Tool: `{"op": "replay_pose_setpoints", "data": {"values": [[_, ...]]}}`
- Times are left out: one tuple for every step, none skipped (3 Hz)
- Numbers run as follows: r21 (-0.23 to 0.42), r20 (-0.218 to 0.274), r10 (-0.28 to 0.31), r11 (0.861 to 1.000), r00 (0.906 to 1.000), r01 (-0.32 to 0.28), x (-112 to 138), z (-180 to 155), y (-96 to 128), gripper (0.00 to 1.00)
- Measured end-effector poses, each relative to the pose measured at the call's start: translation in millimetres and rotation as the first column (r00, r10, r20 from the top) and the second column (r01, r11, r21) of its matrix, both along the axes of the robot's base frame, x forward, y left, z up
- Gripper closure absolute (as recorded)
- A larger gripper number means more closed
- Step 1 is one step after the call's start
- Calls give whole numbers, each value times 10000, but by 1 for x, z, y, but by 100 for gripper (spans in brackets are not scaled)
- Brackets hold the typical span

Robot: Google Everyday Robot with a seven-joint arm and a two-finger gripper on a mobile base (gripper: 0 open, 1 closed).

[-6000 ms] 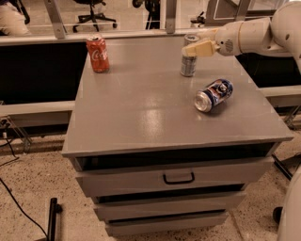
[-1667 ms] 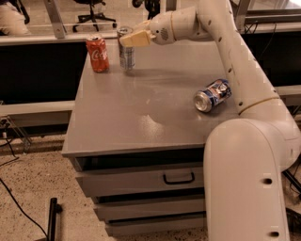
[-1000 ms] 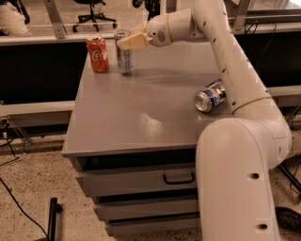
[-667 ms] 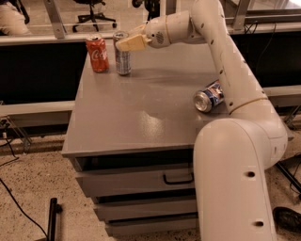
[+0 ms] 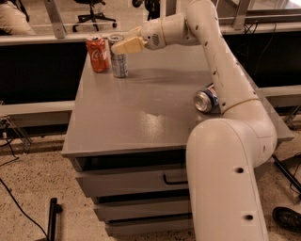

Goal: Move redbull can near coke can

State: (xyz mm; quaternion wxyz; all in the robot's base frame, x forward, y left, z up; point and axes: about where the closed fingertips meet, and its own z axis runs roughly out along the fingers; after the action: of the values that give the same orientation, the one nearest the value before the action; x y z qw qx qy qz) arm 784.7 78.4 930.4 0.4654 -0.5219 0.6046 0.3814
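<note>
The redbull can (image 5: 118, 60), slim and silver with blue-grey panels, stands upright on the grey table (image 5: 141, 117) at its far left. The red coke can (image 5: 98, 53) stands upright right beside it, to its left, a narrow gap between them. My gripper (image 5: 126, 45) reaches in from the right at the redbull can's upper part, and its tan fingers (image 5: 132, 44) are opening to release the can. My white arm sweeps across the right side of the view.
A wider blue, red and white can (image 5: 206, 99) lies on its side at the table's right, partly behind my arm. Drawers (image 5: 141, 181) are below the tabletop. An office chair (image 5: 91, 9) and a rail stand behind the table.
My gripper has carried the redbull can from the table's right side across to the far left. It now stands close beside the coke can. The lying can has not moved.
</note>
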Motion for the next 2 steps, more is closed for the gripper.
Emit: {"op": "replay_pose_setpoints", "data": {"values": [[85,89,132,9999,9999,-132,0,3,3,0],[47,262,63,10000,9996,-65,1,10,-2,0]]}}
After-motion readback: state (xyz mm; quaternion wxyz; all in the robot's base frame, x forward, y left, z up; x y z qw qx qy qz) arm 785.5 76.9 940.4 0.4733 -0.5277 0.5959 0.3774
